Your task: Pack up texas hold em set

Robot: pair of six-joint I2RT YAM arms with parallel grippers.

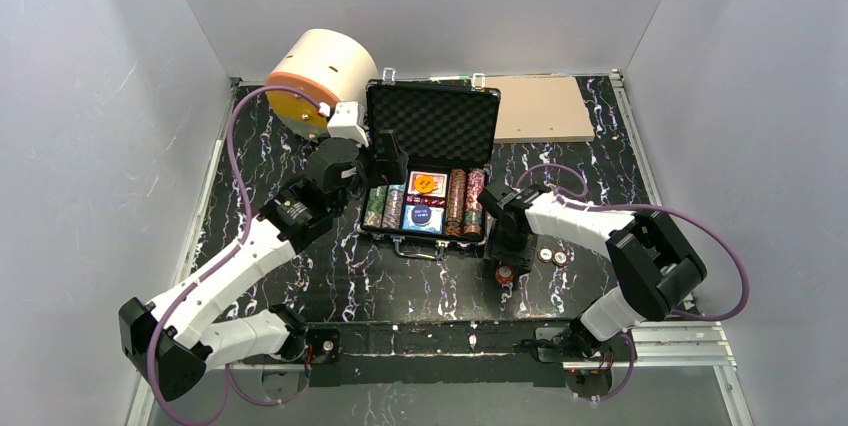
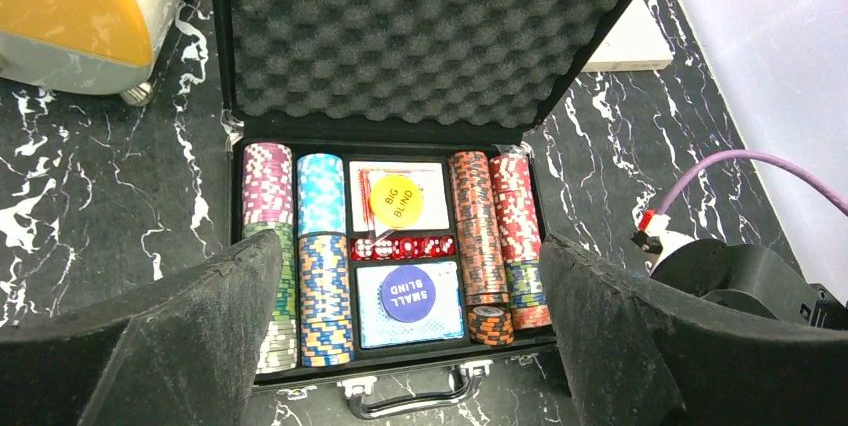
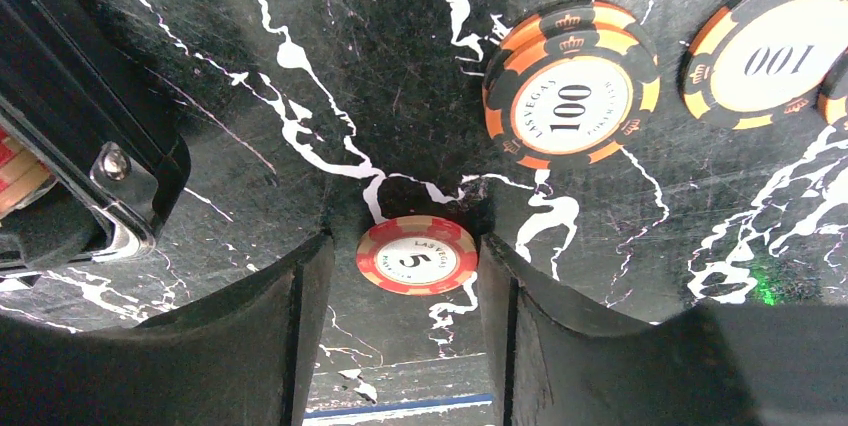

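The black briefcase [image 1: 432, 124] stands open mid-table, its foam lid [image 2: 420, 36] upright. Rows of striped chips [image 2: 322, 276], a red deck under a yellow button [image 2: 397, 198], red dice [image 2: 402, 246] and a blue deck under a blue button [image 2: 408, 293] fill its tray. My left gripper [image 1: 385, 161] is open and empty, hovering above the case [image 2: 410, 346]. My right gripper [image 1: 505, 256] is open, its fingertips on either side of a red "5" chip [image 3: 417, 255] lying flat on the table. Several orange-black "100" chips [image 3: 570, 96] lie just beyond it.
A cream cylinder with an orange face [image 1: 318, 76] stands at the back left by the case. A flat tan board [image 1: 540, 108] lies at the back right. The case's front corner and latch [image 3: 110, 161] are just left of my right gripper. Grey walls enclose the table.
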